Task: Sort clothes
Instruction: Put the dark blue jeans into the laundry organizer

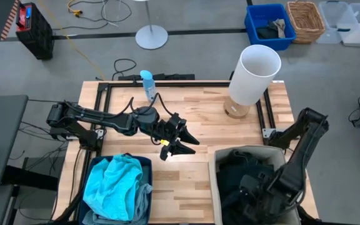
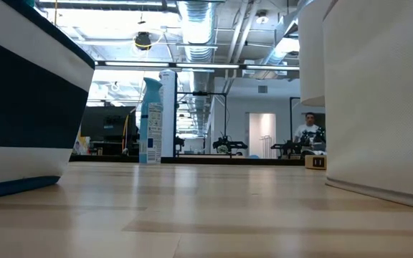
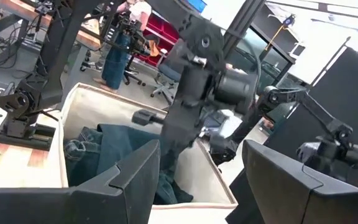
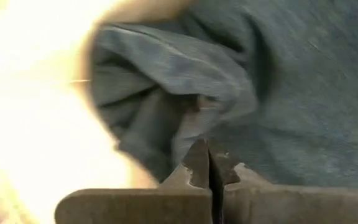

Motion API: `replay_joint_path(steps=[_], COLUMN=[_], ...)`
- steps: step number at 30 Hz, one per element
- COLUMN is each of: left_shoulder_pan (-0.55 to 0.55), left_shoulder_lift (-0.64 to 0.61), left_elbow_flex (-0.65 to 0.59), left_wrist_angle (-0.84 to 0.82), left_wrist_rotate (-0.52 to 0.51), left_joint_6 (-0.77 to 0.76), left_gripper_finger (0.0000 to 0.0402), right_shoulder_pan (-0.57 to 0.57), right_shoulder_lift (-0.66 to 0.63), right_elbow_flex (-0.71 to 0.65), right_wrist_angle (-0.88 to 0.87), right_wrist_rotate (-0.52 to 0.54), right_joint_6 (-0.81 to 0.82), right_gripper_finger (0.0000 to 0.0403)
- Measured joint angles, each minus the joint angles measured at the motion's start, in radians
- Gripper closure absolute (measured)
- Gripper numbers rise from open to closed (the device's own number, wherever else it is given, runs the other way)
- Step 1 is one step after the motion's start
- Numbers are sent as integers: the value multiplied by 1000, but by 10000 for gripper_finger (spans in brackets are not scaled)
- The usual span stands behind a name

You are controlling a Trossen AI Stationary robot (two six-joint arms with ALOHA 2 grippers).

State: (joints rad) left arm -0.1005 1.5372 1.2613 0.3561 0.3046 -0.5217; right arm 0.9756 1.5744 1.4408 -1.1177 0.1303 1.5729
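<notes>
The turquoise garment point(image 1: 110, 182) and the pale blue one point(image 1: 142, 199) lie in the dark blue bin point(image 1: 149, 164) at the table's near left. The black garment point(image 1: 235, 167) and the dark teal denim one point(image 3: 107, 149) lie in the beige bin point(image 1: 212, 181) at the near right. My right gripper point(image 4: 210, 163) is down inside the beige bin, shut on denim cloth. My left gripper point(image 1: 188, 142) hangs open and empty over the bare table between the two bins. My right gripper pinches a raised fold of the dark denim garment point(image 4: 194, 127) between its two fingertips. The fingers reach down into the bin from above. The rest of the garment lies bunched in the bin; one layer or several, I cannot tell.
A tall white cylinder point(image 1: 255, 74) stands at the table's far right and a spray bottle point(image 1: 147, 86) at the far middle. A blue crate point(image 1: 269, 25) and a wicker basket point(image 1: 306, 20) stand on the floor beyond. A person point(image 2: 308, 129) shows far off in the room.
</notes>
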Motion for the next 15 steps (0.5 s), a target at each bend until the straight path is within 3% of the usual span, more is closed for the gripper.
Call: replay_joint_path(steps=[7,12,15], left_shoulder_pan=[0,0,0], left_shoulder_lift=[0,0,0], left_elbow_flex=[0,0,0], left_wrist_angle=[0,0,0], left_wrist_rotate=[0,-1,-11], left_joint_6=[1,1,1], left_gripper_finger=[178,178,178], right_shoulder_pan=[-13,-73,-129], right_shoulder_lift=[-72,-67,-31], right_elbow_flex=[54,55,46], right_wrist_angle=[61,-77,-223], right_wrist_rotate=[34,238,302], right_joint_6=[-102,-168,-169], right_gripper_finger=[402,402,402])
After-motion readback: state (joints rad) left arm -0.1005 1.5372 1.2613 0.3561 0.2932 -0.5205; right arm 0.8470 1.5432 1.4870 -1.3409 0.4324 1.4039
